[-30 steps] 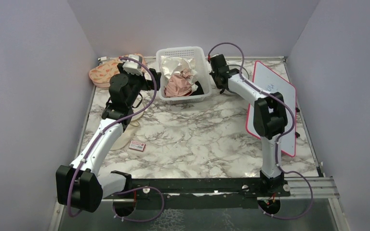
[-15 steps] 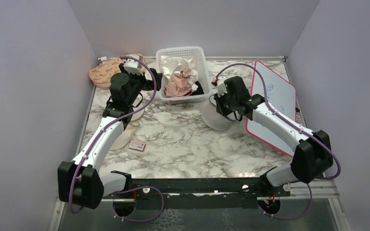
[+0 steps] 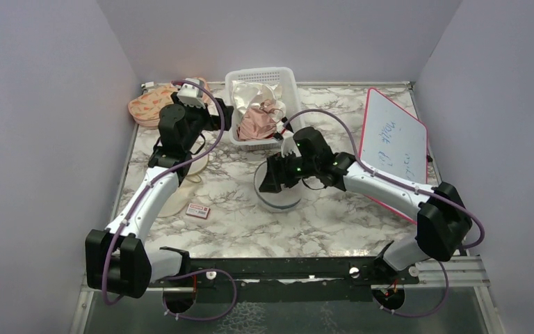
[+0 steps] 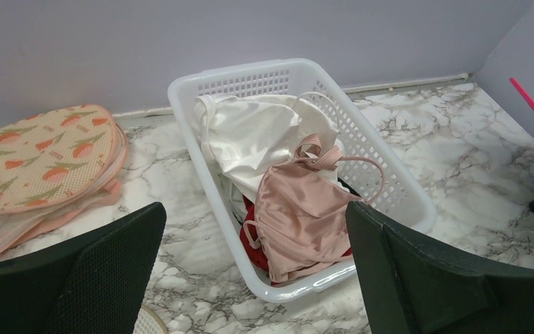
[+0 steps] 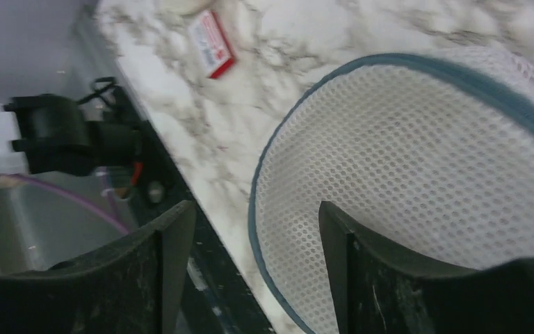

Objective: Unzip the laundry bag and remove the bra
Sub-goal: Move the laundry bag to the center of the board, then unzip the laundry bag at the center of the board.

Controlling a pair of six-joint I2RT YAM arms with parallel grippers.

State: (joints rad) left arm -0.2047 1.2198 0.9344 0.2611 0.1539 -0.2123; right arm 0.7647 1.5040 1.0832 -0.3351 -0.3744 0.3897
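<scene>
The laundry bag [image 3: 282, 201] is a round white mesh pouch with a blue-grey zip rim and rests on the marble near the table's middle. My right gripper [image 3: 270, 182] hovers over its left part. In the right wrist view the bag's mesh [image 5: 417, 160] fills the right half, and the right gripper [image 5: 256, 216] is open, with the rim running below the gap. My left gripper [image 3: 227, 118] is open beside the white basket, and in the left wrist view it [image 4: 254, 216] holds nothing. The bra is out of view.
The white slotted basket [image 3: 237, 132] at the back holds cream, peach-pink and red cloths; its rim [image 4: 193, 132] shows close up. Flat tulip-print pouches [image 3: 150, 104] lie back left. A pink-edged whiteboard [image 3: 393, 142] lies right. A small red-and-white box [image 3: 197, 211] lies front left.
My right arm swung from beside the basket to the table's middle, bringing the laundry bag with it. Its jaws then opened and let the bag go. The left arm stayed put.
</scene>
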